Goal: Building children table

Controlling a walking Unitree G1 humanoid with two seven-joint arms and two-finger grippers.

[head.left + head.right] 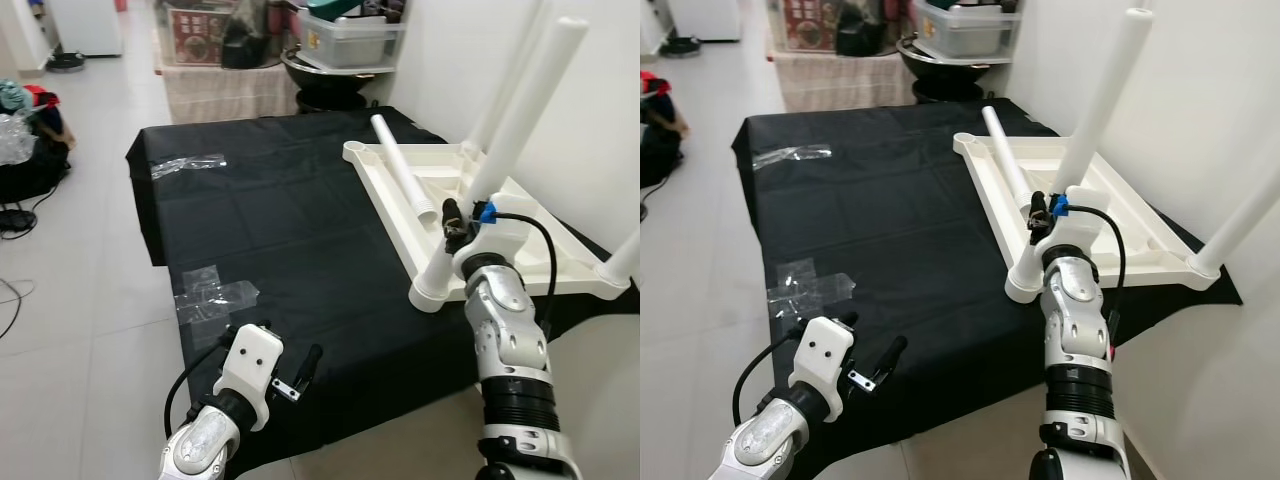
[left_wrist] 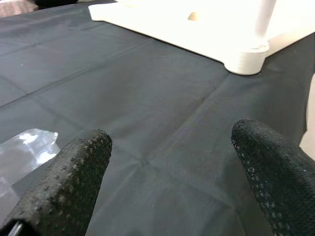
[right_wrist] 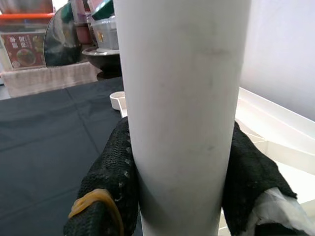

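Observation:
The white children's table top (image 1: 560,250) lies upside down on a black cloth (image 1: 280,220). An upright white leg (image 1: 520,120) stands in its near corner socket, and my right gripper (image 1: 455,225) is shut on it low down; in the right wrist view the leg (image 3: 182,113) sits between both black fingers (image 3: 110,177). Two more legs stand upright, one behind (image 1: 510,80) and one at the right corner (image 1: 625,255). A loose leg (image 1: 400,170) lies across the table top. My left gripper (image 1: 290,375) hovers open over the cloth's near edge, holding nothing, fingers (image 2: 74,177) apart.
Clear tape scraps (image 1: 210,290) (image 1: 185,165) stick to the cloth. A white wall runs close along the right. A plastic box (image 1: 345,35) and a dark bowl stand at the back, bags (image 1: 25,130) at the far left. Grey tile floor surrounds the cloth.

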